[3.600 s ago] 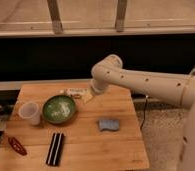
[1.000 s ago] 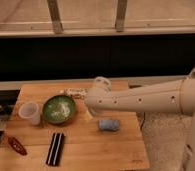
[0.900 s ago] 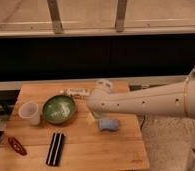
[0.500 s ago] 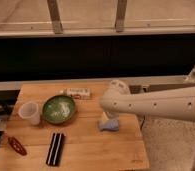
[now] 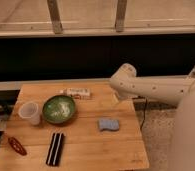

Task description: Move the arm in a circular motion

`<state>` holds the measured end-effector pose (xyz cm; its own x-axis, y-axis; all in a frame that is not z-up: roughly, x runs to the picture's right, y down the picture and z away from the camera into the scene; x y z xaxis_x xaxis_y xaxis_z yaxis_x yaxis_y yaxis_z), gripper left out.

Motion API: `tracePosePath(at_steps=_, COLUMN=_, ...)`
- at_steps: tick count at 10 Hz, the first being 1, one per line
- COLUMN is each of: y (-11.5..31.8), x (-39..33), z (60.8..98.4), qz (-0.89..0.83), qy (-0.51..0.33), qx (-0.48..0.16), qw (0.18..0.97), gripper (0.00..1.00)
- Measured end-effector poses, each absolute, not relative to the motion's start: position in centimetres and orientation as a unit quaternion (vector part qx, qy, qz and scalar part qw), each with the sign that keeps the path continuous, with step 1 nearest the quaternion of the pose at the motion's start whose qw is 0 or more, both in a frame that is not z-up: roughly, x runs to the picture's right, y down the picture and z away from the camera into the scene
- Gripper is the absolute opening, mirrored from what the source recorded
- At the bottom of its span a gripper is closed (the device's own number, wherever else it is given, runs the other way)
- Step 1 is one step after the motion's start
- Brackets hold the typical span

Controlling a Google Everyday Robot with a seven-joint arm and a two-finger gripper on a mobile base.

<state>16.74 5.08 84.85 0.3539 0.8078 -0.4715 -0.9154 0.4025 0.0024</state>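
Note:
The arm [image 5: 156, 90] is a thick cream-white tube that reaches in from the right edge of the camera view. Its rounded elbow [image 5: 124, 78] sits above the far right corner of the wooden table [image 5: 91, 145]. From the elbow a short pale segment drops down, ending in the gripper [image 5: 115, 101] just above the table's right rear edge. The gripper hangs apart from every object on the table, with a blue sponge [image 5: 109, 124] lying a little in front of it.
On the table are a green bowl [image 5: 59, 109], a clear plastic cup [image 5: 30, 112], a white packet [image 5: 76, 92] at the back, a black flat item [image 5: 55, 148] and a red object [image 5: 16, 145] at the front left. A dark wall band runs behind.
The arm has swung right and back, from over the middle of the table to its right rear corner. The blue sponge, partly covered before, now shows fully.

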Motion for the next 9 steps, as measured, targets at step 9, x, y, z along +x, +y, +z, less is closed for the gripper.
tracePosePath(at_steps=9, y=-0.9, x=6.2, z=86.3, qz=0.474, qy=0.106, qx=-0.142, qw=0.863, gripper=0.80)
